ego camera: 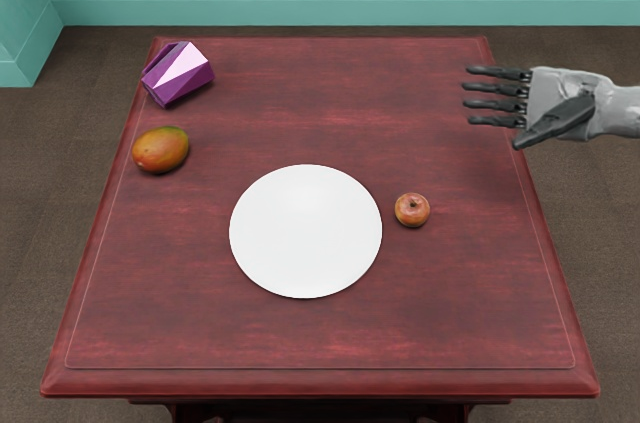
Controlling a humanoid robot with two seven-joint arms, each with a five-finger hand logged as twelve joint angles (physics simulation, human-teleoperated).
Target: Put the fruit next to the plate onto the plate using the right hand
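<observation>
A small red apple (412,210) lies on the table just right of a round white plate (305,231), close to its rim but apart from it. Nothing lies on the plate. My right hand (505,103) hovers over the table's right edge, up and to the right of the apple, with its fingers stretched out flat and pointing left, holding nothing. The left arm does not show.
A mango (160,149) lies at the table's left side, well away from the plate. A purple faceted container (177,73) sits at the back left corner. The dark red table (320,333) has a raised border around it.
</observation>
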